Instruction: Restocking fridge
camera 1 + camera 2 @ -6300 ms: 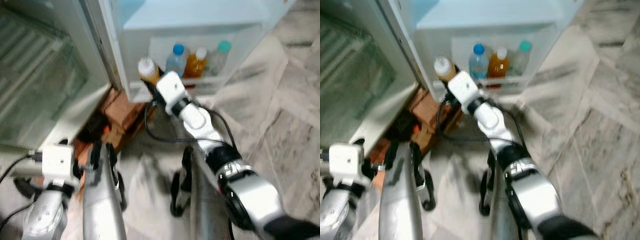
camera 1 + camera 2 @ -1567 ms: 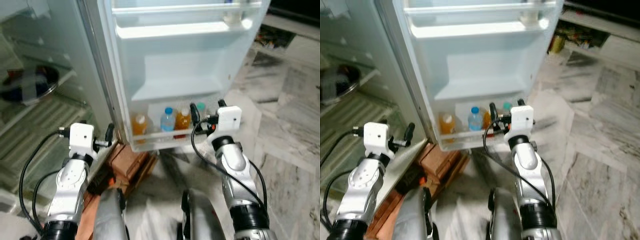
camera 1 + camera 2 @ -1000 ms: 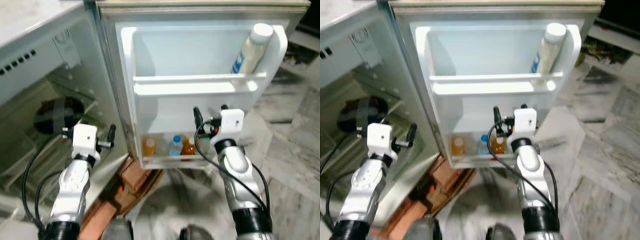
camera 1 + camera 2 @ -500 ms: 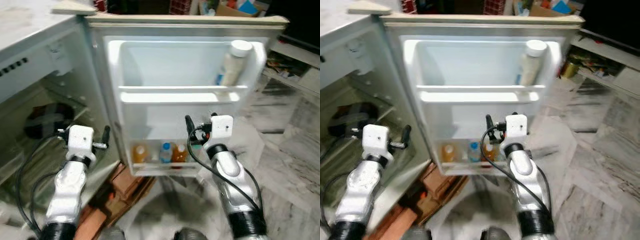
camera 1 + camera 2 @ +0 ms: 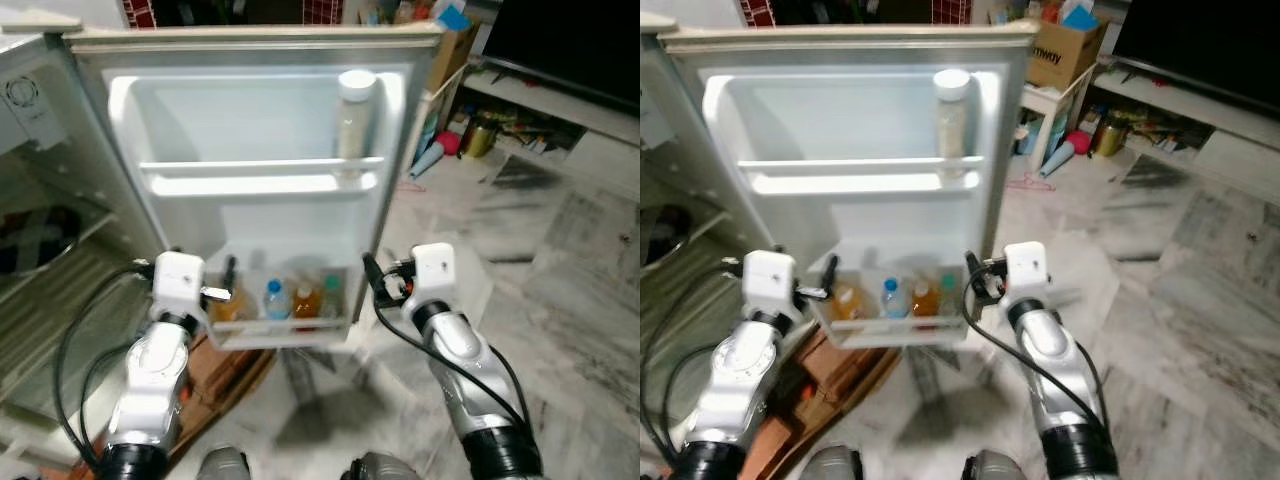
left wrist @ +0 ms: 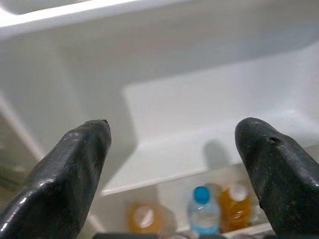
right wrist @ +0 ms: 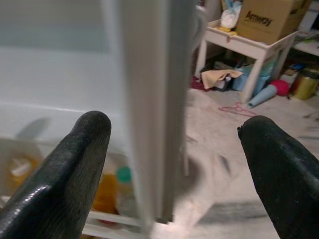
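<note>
My left gripper (image 6: 172, 149) and right gripper (image 7: 174, 154) both gape wide, holding nothing. The fridge door (image 5: 250, 130) sits at 12 o'clock, bottles (image 5: 290, 298) in its bottom shelf, maybe four, it's blurry.

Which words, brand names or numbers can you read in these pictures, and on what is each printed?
"Amway": on the cardboard box on the white side table.
Bottles in the lower shelf of the fridge door: labels too blurred to read.
Tall white-capped bottle on the upper shelf: no readable label.
</note>
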Tool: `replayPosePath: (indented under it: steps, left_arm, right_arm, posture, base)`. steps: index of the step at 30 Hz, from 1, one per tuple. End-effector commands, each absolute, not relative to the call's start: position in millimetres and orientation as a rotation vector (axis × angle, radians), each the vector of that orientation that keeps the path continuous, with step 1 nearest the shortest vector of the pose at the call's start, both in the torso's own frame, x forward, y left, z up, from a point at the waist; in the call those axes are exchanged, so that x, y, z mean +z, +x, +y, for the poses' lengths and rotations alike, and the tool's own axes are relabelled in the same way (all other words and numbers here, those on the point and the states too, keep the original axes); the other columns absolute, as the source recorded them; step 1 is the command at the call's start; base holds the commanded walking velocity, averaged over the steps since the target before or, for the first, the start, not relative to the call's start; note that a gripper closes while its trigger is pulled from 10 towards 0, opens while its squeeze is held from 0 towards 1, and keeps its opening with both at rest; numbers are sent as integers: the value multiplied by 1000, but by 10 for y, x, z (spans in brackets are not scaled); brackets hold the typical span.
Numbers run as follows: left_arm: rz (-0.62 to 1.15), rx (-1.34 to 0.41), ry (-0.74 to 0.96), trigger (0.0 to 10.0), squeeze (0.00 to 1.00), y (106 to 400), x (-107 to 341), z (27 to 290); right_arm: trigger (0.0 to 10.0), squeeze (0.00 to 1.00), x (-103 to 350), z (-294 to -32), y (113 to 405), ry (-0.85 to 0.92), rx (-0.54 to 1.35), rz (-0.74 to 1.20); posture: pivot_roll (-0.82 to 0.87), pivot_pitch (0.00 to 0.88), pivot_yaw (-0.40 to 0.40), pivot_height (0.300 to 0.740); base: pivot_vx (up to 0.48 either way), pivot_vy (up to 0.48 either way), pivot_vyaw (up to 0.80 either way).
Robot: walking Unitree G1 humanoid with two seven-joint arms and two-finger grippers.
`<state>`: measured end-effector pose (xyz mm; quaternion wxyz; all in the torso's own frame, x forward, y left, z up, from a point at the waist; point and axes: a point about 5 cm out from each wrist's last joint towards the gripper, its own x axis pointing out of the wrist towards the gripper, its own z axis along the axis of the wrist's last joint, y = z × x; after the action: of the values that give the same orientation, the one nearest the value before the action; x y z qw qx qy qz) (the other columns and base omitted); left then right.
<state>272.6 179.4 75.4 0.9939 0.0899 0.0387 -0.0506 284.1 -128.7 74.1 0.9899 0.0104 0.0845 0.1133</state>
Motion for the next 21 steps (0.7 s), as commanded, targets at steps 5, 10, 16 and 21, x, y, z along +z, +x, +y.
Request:
replayPosePath:
  steps: [5, 10, 16, 21]
  left_arm:
    - [87, -82, 199, 10000, 0, 2731, 758, 1862]
    - [83, -83, 208, 10000, 0, 2739, 762, 1855]
    - [81, -90, 212, 10000, 0, 2749, 764, 1843]
    - [84, -91, 212, 10000, 0, 2758, 761, 1839]
  right_arm:
    - [10000, 0, 835, -1222, 2883, 31, 266, 121]
    - [10000, 0, 911, -1200, 2899, 38, 284, 80]
    - [10000, 0, 934, -1234, 2924, 39, 268, 70]
    - [10000, 0, 939, -1235, 2928, 33, 277, 64]
  posture:
    - [-28, 36, -38, 740]
    - [-29, 36, -39, 740]
    - [-35, 43, -36, 740]
    - [-35, 44, -35, 740]
  base:
    - [0, -466, 0]
    - [0, -391, 513]
    - [0, -431, 566]
    - [0, -480, 548]
